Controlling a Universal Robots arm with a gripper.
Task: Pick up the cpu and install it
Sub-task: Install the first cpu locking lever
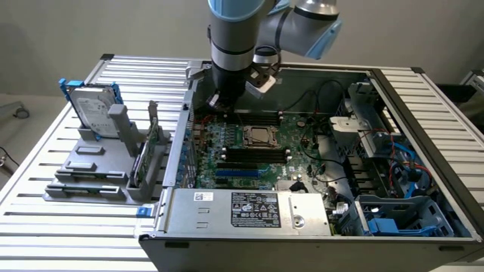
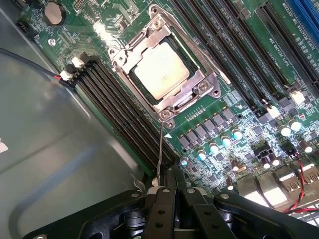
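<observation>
Inside mobo socket (image 2: 178,102), cpu (image 2: 162,69) sits flat, lid up.

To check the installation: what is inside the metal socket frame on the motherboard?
The cpu lies inside the socket frame, its dull silver top showing through the opening. The frame covers its edges, and whatever lies under it cannot be seen.

The cpu (image 2: 162,69) sits in its metal socket frame (image 2: 207,83) on the green motherboard (image 2: 115,17), between black memory slots (image 2: 122,112); the closed gripper (image 2: 174,175) hovers nearby.
</observation>
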